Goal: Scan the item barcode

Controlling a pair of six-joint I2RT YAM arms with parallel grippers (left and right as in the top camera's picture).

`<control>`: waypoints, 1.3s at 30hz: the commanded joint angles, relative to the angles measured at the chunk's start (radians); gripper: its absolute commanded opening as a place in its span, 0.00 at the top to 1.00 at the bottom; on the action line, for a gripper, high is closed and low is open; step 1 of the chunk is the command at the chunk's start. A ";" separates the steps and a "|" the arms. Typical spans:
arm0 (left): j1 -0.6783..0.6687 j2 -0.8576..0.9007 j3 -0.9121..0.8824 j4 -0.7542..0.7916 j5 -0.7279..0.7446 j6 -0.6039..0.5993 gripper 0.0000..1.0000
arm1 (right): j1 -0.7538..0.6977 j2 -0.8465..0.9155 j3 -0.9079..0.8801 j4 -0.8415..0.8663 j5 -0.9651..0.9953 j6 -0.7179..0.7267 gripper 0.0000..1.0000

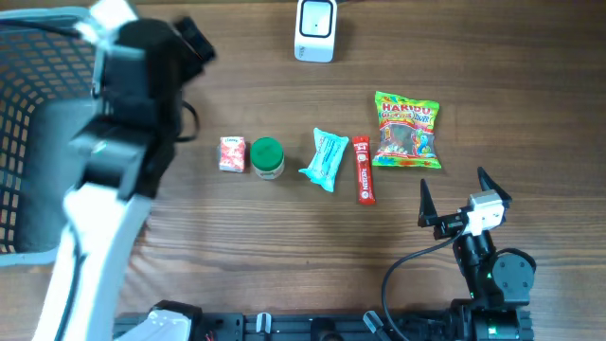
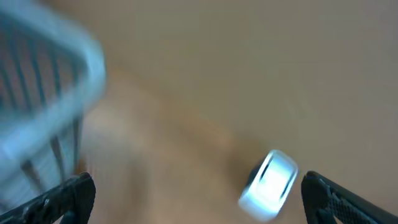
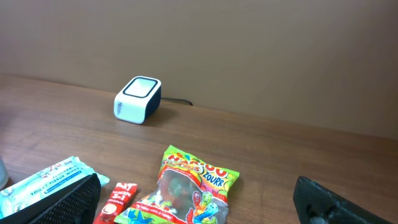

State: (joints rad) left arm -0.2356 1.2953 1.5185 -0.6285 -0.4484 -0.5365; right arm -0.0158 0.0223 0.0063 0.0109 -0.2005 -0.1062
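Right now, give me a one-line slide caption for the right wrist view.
Open right gripper faces the white scanner across the table; Haribo bag, red stick pack and tissue pack lie between.

Soft, even light covers the table (image 1: 284, 246); shadows are faint. The left wrist view is smeared with motion blur, the scanner (image 2: 268, 185) a pale smudge; the right wrist view is sharp.

We see a badly blurred frame: the left gripper (image 2: 198, 190) has its dark fingertips (image 2: 62, 200) spread wide at the bottom corners. A pale mesh basket (image 2: 43, 106) fills the left side. What looks like the white barcode scanner (image 2: 268, 185) sits on the brown table (image 2: 249, 74), near the right fingertip
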 commanded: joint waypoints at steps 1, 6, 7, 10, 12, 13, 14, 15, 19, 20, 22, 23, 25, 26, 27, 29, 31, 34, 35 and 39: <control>0.004 -0.077 0.168 0.068 -0.130 0.203 0.00 | 0.005 -0.002 -0.001 0.003 0.010 0.001 0.00; 0.004 -0.105 0.350 0.088 -0.132 0.389 0.00 | 0.005 -0.002 -0.001 0.003 0.010 0.002 0.00; 0.004 -0.109 0.381 0.077 -0.148 0.424 0.00 | 0.005 -0.002 -0.001 0.003 0.010 0.002 0.00; 0.003 -0.134 0.441 0.057 -0.240 0.505 0.00 | 0.005 -0.002 -0.001 0.003 0.010 0.002 0.00; 0.004 -0.166 0.441 0.080 -0.291 0.512 0.00 | 0.005 -0.002 -0.001 0.003 0.009 0.001 0.00; 0.003 -0.190 0.441 0.080 -0.298 0.535 0.00 | 0.005 -0.002 -0.001 0.003 0.010 0.002 0.00; 0.003 -0.208 0.441 0.075 -0.298 0.546 0.00 | 0.005 -0.002 -0.001 0.003 0.010 0.002 0.01; 0.003 -0.232 0.440 0.068 -0.298 0.549 0.00 | 0.005 -0.002 -0.001 0.003 0.009 0.001 0.00; 0.004 -0.308 0.430 0.026 -0.298 0.539 0.00 | 0.005 -0.002 -0.001 0.003 0.009 0.002 0.00; 0.004 -0.328 0.425 0.013 -0.298 0.520 0.00 | 0.005 -0.002 -0.001 0.003 0.010 0.002 0.00; 0.003 -0.363 0.411 -0.006 -0.297 0.483 0.00 | 0.005 -0.002 -0.001 0.003 0.010 0.002 0.00; 0.004 -0.384 0.399 -0.014 -0.297 0.463 0.00 | 0.005 -0.002 -0.001 0.003 0.009 0.002 0.00; 0.004 -0.435 0.357 -0.020 -0.296 0.412 0.00 | 0.005 -0.002 -0.001 0.003 0.010 0.002 0.00; 0.004 -0.461 0.331 -0.019 -0.286 0.390 0.00 | 0.005 -0.002 -0.001 0.003 0.010 0.002 0.00; 0.004 -0.502 0.286 -0.015 -0.256 0.370 0.00 | 0.005 -0.002 -0.001 0.003 0.010 0.002 0.00; 0.004 -0.562 0.218 0.005 -0.197 0.364 0.00 | 0.005 -0.002 -0.001 0.003 0.009 0.002 0.00; 0.004 -0.627 0.147 0.033 -0.141 0.364 0.00 | 0.005 -0.002 -0.001 0.003 0.010 0.002 0.00; 0.004 -0.717 0.050 0.086 -0.116 0.364 0.00 | 0.005 -0.002 -0.001 0.003 0.010 0.002 0.00; 0.004 -0.746 0.021 0.105 -0.116 0.364 0.00 | 0.005 -0.002 -0.001 0.003 0.010 0.002 0.00; 0.005 -0.843 -0.070 0.162 -0.116 0.372 0.00 | 0.005 -0.002 -0.001 0.003 0.010 0.002 0.00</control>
State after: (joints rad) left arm -0.2344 0.5270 1.5078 -0.4965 -0.5968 -0.1589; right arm -0.0158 0.0223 0.0063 0.0109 -0.2005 -0.1062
